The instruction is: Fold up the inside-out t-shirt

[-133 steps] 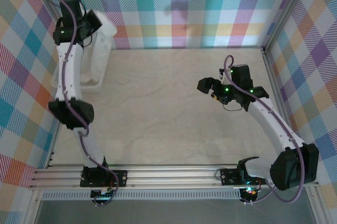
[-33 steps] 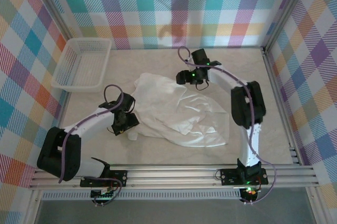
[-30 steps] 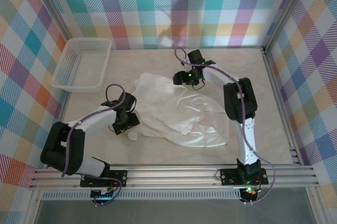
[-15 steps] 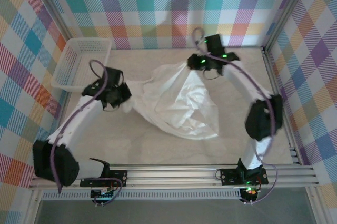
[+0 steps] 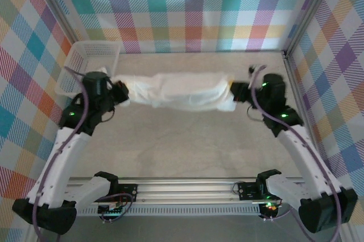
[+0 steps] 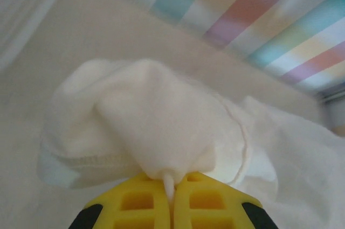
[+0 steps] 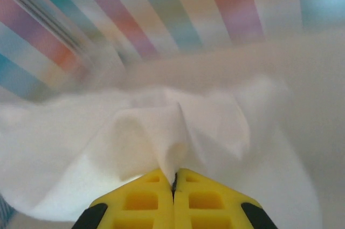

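The inside-out t-shirt (image 5: 179,91) is white and hangs stretched in a long band between both arms, raised over the far half of the table. My left gripper (image 5: 120,93) is shut on its left end; in the left wrist view a pinch of fabric (image 6: 161,148) bunches out above the yellow fingers (image 6: 137,202) of that gripper (image 6: 171,186). My right gripper (image 5: 238,90) is shut on the shirt's right end, and in the right wrist view the cloth (image 7: 161,137) folds into the closed yellow fingers (image 7: 207,199) of that gripper (image 7: 173,181).
A white lattice basket (image 5: 85,54) stands at the far left, just behind the left arm's wrist. The beige table top (image 5: 182,145) lies under the shirt. Plaid walls close in the back and sides; a metal rail (image 5: 187,188) runs along the near edge.
Both grippers have shut on the shirt, lifted it off the table and pulled apart, left arm leftward, right arm rightward. The loose crumpled heap is now a taut horizontal band.
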Controlling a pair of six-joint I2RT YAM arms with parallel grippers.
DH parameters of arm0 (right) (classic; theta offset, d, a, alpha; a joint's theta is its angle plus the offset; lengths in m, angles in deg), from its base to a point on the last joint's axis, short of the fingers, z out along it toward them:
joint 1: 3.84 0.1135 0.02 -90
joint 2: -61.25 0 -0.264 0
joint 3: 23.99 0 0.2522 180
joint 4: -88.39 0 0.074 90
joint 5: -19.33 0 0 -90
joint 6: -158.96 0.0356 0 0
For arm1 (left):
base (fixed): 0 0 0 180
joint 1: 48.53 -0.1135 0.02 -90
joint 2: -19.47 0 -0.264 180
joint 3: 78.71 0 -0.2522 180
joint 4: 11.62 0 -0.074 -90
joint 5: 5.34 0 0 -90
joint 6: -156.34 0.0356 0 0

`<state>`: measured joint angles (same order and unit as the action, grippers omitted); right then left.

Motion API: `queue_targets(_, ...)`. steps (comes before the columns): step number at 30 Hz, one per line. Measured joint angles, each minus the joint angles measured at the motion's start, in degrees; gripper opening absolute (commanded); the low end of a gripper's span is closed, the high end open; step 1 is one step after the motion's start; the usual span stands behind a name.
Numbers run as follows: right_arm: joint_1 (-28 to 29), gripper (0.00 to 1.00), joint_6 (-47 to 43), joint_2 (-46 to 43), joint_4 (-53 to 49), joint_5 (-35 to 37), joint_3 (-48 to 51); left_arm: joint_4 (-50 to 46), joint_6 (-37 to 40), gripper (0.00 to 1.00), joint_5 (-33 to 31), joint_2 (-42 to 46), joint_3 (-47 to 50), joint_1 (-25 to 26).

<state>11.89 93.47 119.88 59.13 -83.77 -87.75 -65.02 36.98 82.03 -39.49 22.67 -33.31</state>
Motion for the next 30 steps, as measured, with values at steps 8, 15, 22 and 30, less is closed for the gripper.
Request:
queue_targets(8, 0.07, 0.49, 3.32, 4.37, -13.88, -4.22, 11.06, -1.75, -2.99, 0.09, -0.13, -11.08, 21.22, 0.0)
queue_targets(15, 0.07, 0.67, -1.42, 16.79, -13.88, 1.05, -8.59, 0.98, -4.52, 0.2, -1.55, -12.5, 20.22, 0.0)
queue_targets(22, 0.04, 0.71, -4.98, 40.19, -13.31, 6.01, -20.79, 3.04, -5.77, 0.39, -0.52, -14.43, 19.93, 0.0)
queue_targets(30, -0.35, 0.71, -4.96, 54.4, -12.63, 4.28, -31.78, 5.81, -6.16, 0.0, 1.31, -15.5, 21.86, 0.0)
